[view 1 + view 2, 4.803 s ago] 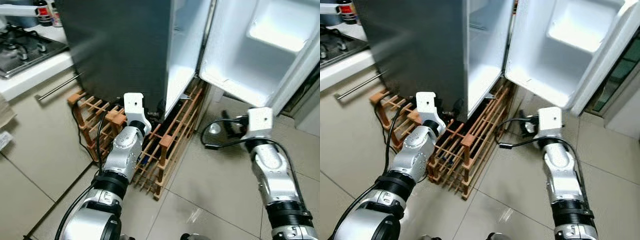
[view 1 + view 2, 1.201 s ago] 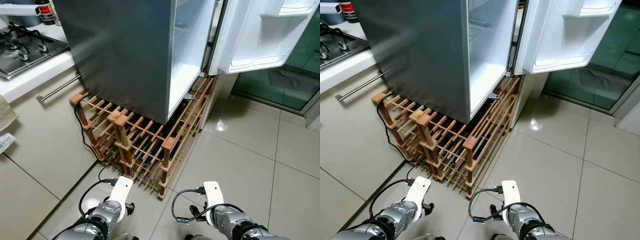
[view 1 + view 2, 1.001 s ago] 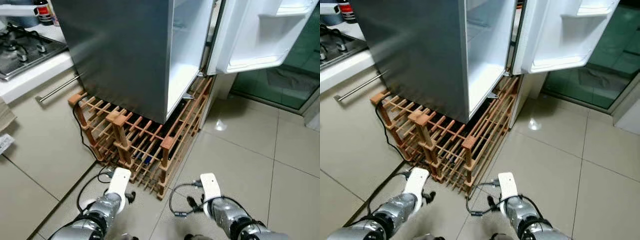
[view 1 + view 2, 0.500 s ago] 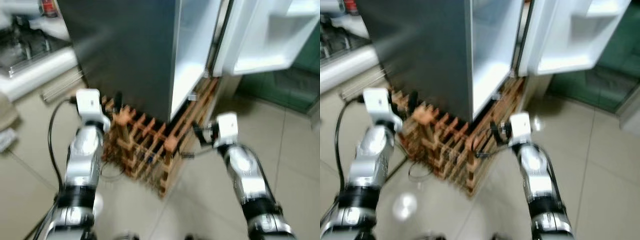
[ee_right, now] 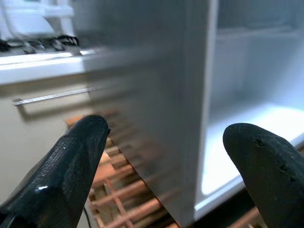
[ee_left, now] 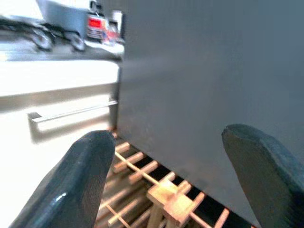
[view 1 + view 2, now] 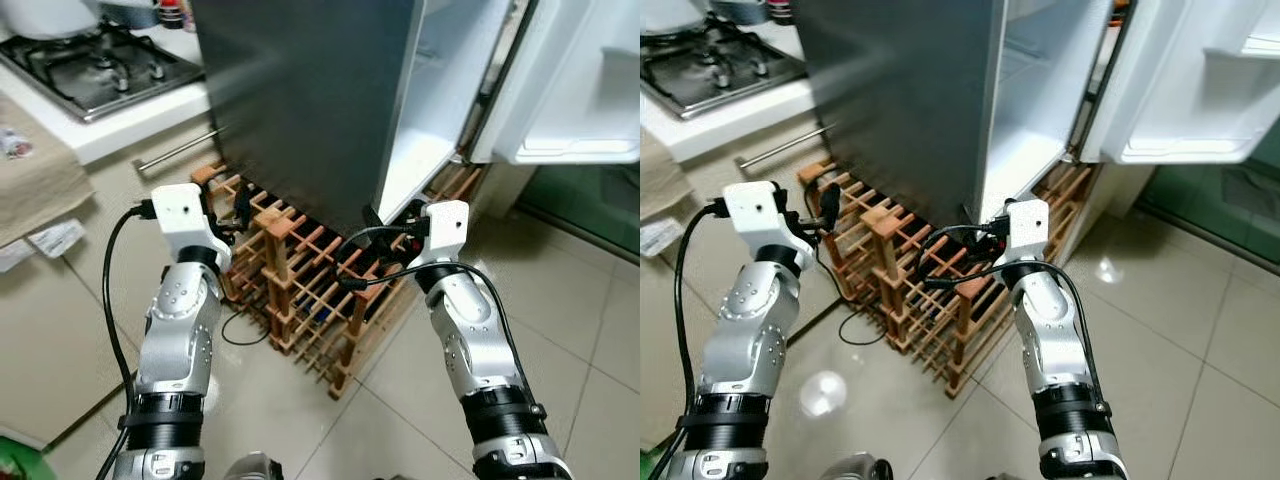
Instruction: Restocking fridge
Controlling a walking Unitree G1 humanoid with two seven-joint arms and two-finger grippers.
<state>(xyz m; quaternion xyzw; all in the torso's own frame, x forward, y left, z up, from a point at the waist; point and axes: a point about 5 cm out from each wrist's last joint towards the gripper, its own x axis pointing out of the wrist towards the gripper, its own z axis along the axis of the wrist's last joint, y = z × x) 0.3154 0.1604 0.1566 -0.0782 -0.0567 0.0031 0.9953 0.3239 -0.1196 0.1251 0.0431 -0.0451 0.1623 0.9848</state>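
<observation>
Where writing might be read, only a red label on a small bottle [image 6: 95, 23] standing on the surface [image 7: 120, 130] by the stove [image 7: 95, 65] is visible, and its text is too blurred to make out. The fridge [image 7: 300, 100] stands on a wooden rack [image 7: 310, 290] on the tiled floor [image 7: 580, 330], its dark side facing the robot and its door [image 7: 590, 90] swung wide. The white interior [image 7: 440, 110] visible past the door edge holds nothing that can be made out, and the door shelf [image 7: 620, 65] likewise looks bare. A black cable [image 7: 235, 325] lies on the floor beside the rack.

Both arms are raised in front of the fridge. The left gripper [image 6: 175, 175] is held near the rack's near-left corner, fingers [image 6: 80, 180] spread apart and holding nothing. The right gripper [image 5: 171, 175] is held before the fridge's open edge, fingers [image 5: 71, 166] also spread and holding nothing.

The left wrist view adds a drawer handle [image 6: 71, 113] under the surface; the right wrist view looks into the lit fridge floor. The head views alone take in a folded cloth [image 7: 35, 180] and a white packet [image 7: 55, 238] at the left.
</observation>
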